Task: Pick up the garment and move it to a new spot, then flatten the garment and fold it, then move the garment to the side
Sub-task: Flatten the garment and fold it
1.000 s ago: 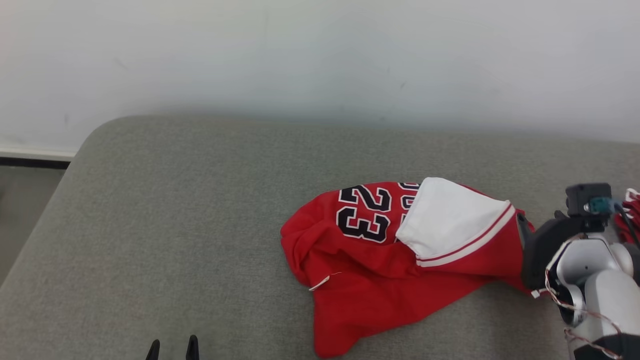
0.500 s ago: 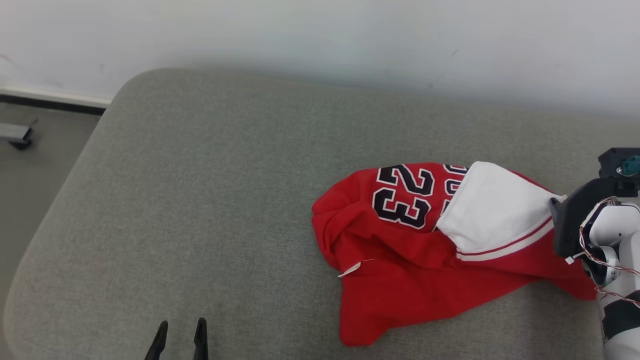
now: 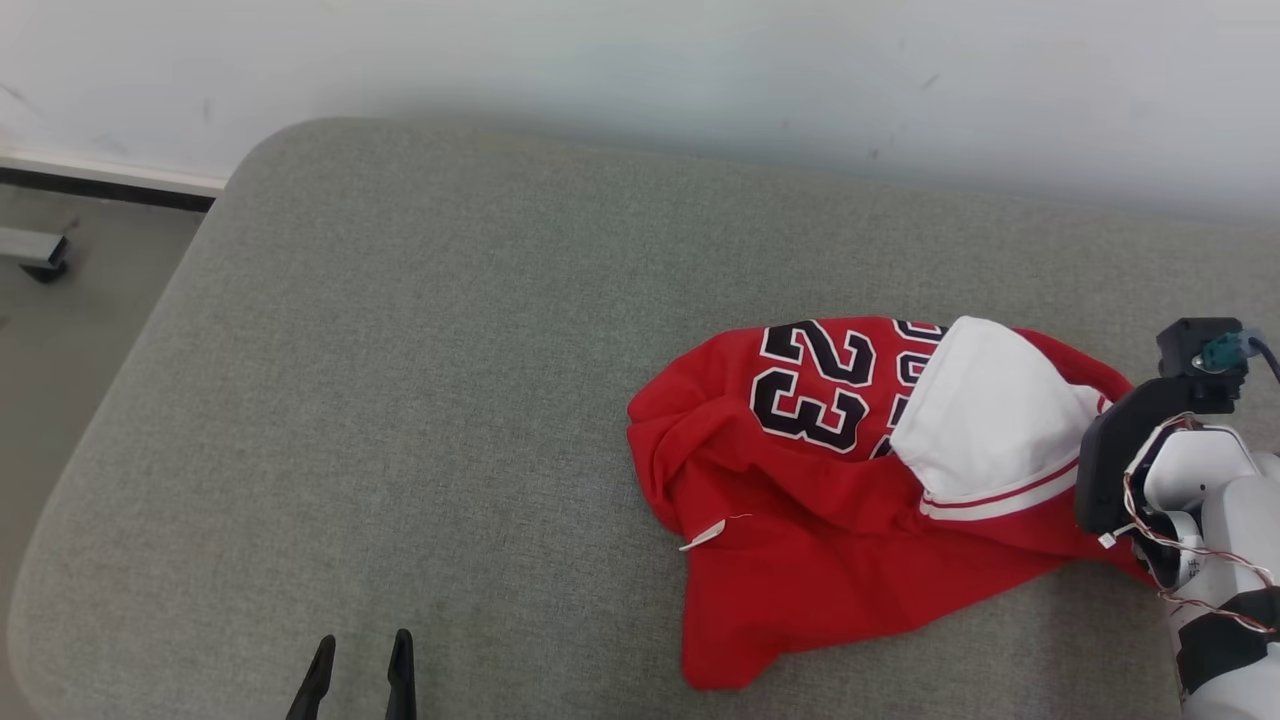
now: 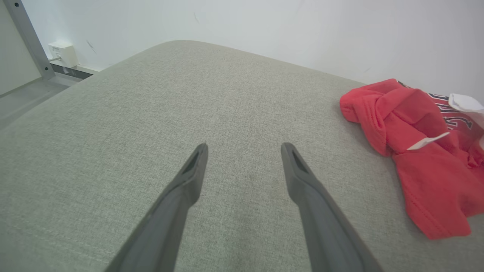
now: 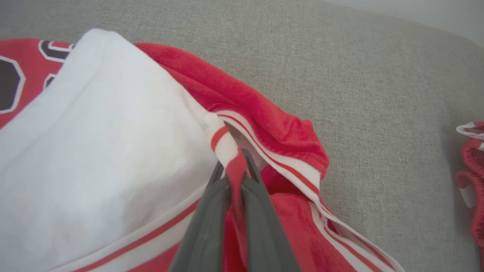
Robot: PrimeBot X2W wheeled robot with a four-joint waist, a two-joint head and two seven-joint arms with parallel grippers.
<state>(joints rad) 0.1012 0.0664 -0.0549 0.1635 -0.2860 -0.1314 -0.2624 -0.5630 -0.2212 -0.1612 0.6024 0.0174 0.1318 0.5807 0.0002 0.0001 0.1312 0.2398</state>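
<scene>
- The right gripper is pressed together on the striped trim at the right edge of the red jersey. The crumpled bulk stretches away from it toward the robot's left.
- The jersey lies on the grey cushion, right of its middle.
- The left gripper, fingers spread and empty, hovers over bare cushion well apart from the jersey, so the right arm is nearer.

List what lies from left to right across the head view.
metal foot → left hand → jersey → right arm
</scene>
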